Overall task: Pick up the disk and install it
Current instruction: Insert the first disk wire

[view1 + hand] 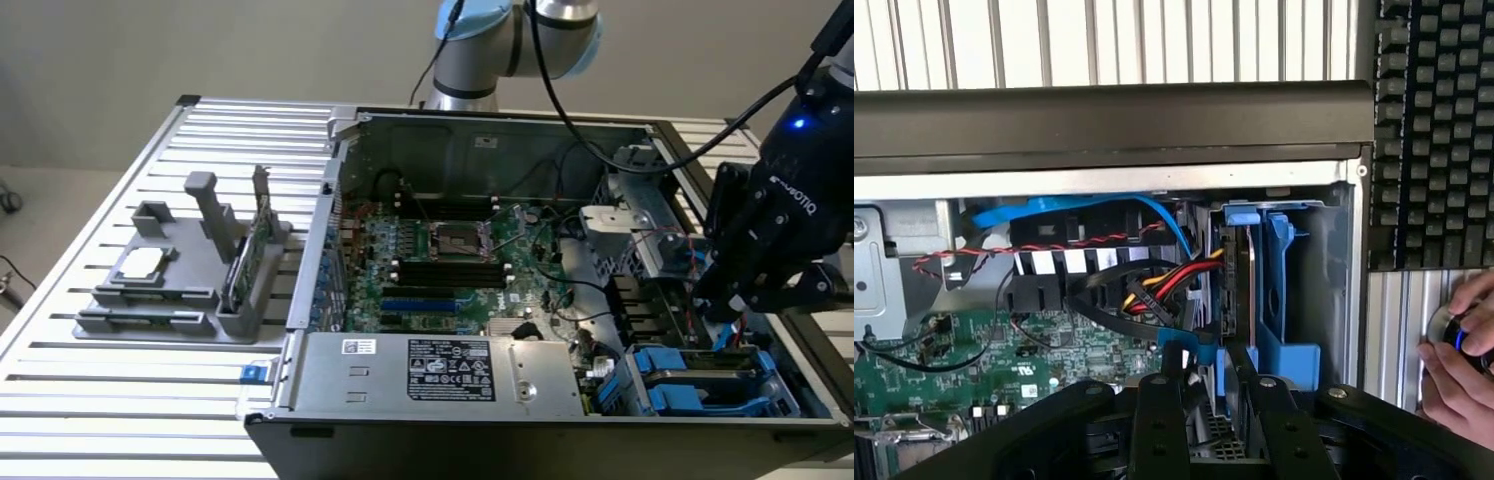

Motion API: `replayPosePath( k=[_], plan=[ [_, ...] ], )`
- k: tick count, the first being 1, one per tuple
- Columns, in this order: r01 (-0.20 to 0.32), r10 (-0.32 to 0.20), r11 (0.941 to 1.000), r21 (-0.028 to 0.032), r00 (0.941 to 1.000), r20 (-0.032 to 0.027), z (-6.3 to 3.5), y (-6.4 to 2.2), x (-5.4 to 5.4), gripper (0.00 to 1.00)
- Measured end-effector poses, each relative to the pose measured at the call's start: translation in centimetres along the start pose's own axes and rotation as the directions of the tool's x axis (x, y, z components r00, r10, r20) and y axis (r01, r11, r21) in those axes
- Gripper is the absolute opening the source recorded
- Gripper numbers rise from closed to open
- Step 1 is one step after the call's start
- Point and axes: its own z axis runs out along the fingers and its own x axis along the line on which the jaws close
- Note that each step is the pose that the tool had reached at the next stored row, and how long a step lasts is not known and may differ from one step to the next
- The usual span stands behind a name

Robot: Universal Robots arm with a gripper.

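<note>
The gripper (1204, 400) hangs inside the open computer case (467, 130), its fingers (1159, 420) part open just short of the disk (1239, 270) in its blue carrier

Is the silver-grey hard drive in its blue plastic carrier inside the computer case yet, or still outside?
Inside. The disk in its blue carrier stands on edge in the drive bay by the case wall, just ahead of the gripper. Whether it is fully seated, cannot tell.

a slatted metal table (120, 400) carries the open computer case (534, 400) — and, toward the exterior view's left, a grey parts holder (187, 290).
</note>
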Motion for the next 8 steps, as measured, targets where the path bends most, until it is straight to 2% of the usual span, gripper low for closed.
replayPosePath(
  k=[4,5,8],
  plan=[
    [-0.003,0.003,1.0000,-0.0019,1.0000,0.0008,0.20,0.01,0.05,0.29],
    [-0.004,0.004,1.0000,-0.0023,1.0000,0.0011,0.25,0.01,0.06,0.22],
    [-0.006,0.006,1.0000,-0.0034,1.0000,0.0017,0.38,0.01,0.10,0.16]
  ],
)
